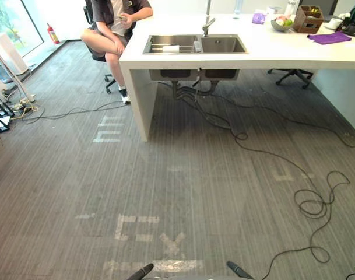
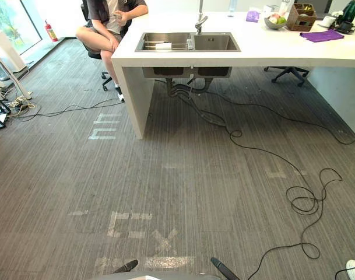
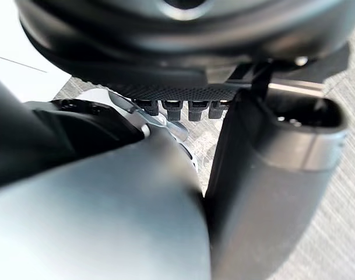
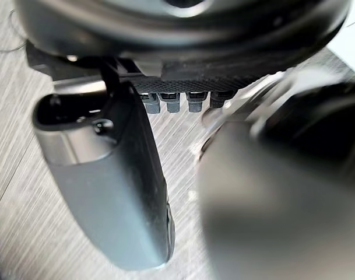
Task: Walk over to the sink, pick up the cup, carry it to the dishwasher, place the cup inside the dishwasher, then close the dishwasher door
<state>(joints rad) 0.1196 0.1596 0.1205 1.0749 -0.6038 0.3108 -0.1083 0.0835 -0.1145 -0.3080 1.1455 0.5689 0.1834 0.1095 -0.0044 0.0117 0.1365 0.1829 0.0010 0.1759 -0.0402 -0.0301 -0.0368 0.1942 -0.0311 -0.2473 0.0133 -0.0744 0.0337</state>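
At the bottom edge, nearest of all, the left hand (image 1: 141,271) and the right hand (image 1: 240,270) poked out over the grey carpet (image 1: 183,192), well apart from each other. In its own wrist view each showed a straight thumb and slack fingers, with nothing held. Pale tape marks (image 1: 136,227) lay on the carpet just ahead of them. Far beyond stood a white counter (image 1: 270,55). By its left corner a person (image 1: 113,23) sat on an office chair. The sink (image 1: 194,44) was set into the counter near that left end. A white thing (image 1: 171,48) lay on a rack in its left basin. The cup (image 1: 197,46), small and seemingly clear, stood at the divider between the two basins, just below the faucet (image 1: 208,23); it was too small to tell more. Toward the counter's far right edge stood a bowl of fruit (image 1: 281,23), with a brown basket (image 1: 308,19) just beside it, and a purple cloth (image 1: 329,38) lay nearer the front edge
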